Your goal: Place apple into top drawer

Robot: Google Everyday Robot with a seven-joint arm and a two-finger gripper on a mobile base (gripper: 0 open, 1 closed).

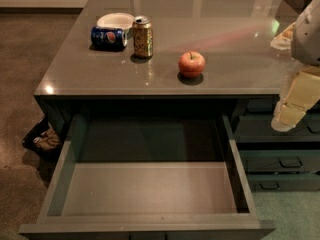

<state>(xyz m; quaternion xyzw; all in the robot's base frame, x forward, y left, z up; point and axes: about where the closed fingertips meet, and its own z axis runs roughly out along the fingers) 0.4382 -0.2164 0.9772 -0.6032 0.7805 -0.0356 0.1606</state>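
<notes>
The apple [191,64], red with yellowish patches and a short stem, sits upright on the grey desk top [225,39], a little right of centre. The top drawer [150,189] is pulled open below the desk's front edge; its flat grey bottom holds nothing. My gripper [289,115] hangs at the right edge of the view, over the desk's right side and higher than the desk top, to the right of the apple and apart from it. It holds nothing that I can see.
A gold drink can [142,36] stands upright left of the apple. A blue soda can [108,37] lies on its side beside it, with a white bowl [115,20] behind. Narrower dark drawers [280,161] are at the right. A dark bin [44,139] sits on the floor at the left.
</notes>
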